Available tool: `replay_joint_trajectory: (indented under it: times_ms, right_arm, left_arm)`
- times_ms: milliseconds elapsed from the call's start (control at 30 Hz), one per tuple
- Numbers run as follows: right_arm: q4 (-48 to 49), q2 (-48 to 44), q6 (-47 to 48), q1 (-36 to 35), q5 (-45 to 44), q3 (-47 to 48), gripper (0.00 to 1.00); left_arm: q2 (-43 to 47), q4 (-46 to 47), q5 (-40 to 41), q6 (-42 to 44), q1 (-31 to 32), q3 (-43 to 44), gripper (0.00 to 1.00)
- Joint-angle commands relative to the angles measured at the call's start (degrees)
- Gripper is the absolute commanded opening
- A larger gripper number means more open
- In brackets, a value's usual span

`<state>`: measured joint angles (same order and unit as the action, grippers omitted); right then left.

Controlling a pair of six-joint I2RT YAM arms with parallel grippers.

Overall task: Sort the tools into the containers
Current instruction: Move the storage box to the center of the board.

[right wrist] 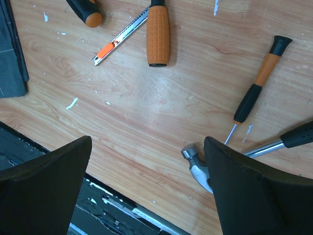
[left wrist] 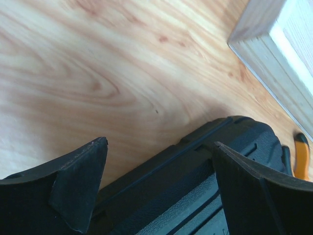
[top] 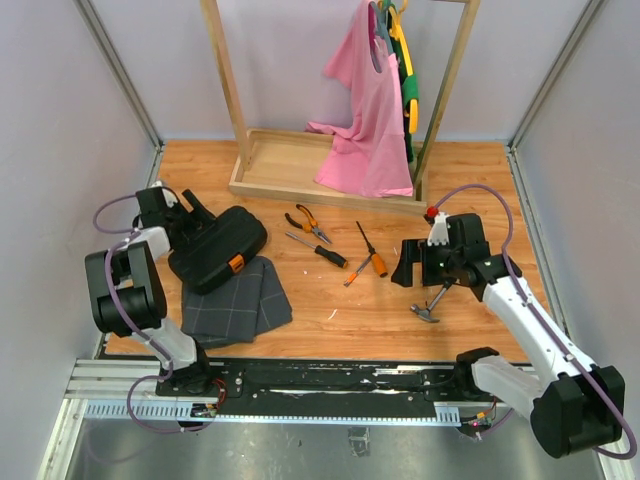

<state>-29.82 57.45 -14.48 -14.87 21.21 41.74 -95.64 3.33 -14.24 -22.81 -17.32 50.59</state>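
The black tool case [top: 218, 248] lies closed at the left, orange latch [top: 236, 264] facing the front. My left gripper [top: 200, 222] is open at its far left end; in the left wrist view the case [left wrist: 186, 171] sits between the fingers [left wrist: 78, 186] of that gripper [left wrist: 160, 144]. Pliers [top: 308, 222], a black-handled screwdriver [top: 318, 250] and an orange-handled screwdriver [top: 372, 254] lie mid-table. My right gripper [top: 415, 275] [right wrist: 147, 141] hangs open over bare wood, the hammer head [right wrist: 195, 166] just inside its right finger. A slim screwdriver [right wrist: 257, 90] lies beyond.
Grey grid fabric [top: 237, 300] lies in front of the case. A wooden rack base [top: 300, 165] with a pink garment [top: 365, 110] stands at the back. A small utility knife [right wrist: 117, 41] lies beside the orange handle [right wrist: 158, 34]. The table's front edge and rail [right wrist: 122, 210] are close.
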Motion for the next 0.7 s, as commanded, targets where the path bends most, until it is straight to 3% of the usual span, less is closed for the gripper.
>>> replay_joint_trajectory:
  times_ms: [0,333,667]
  right_arm:
    - [1.06,0.39,-0.07,-1.92,-0.5,-0.74,0.99]
    - [7.54,-0.62,-6.51,-4.64,1.07,-2.66,0.99]
    - [27.48,5.3,-22.82,-20.07,-7.28,-2.39,1.0]
  left_arm:
    - [6.23,-0.3,-3.42,-4.03,2.59,-4.33,0.91]
    - [16.22,-2.03,-0.81,-7.26,9.55,-11.23,0.91]
    - [20.1,-2.82,4.12,-5.54,9.8,-16.28,0.91]
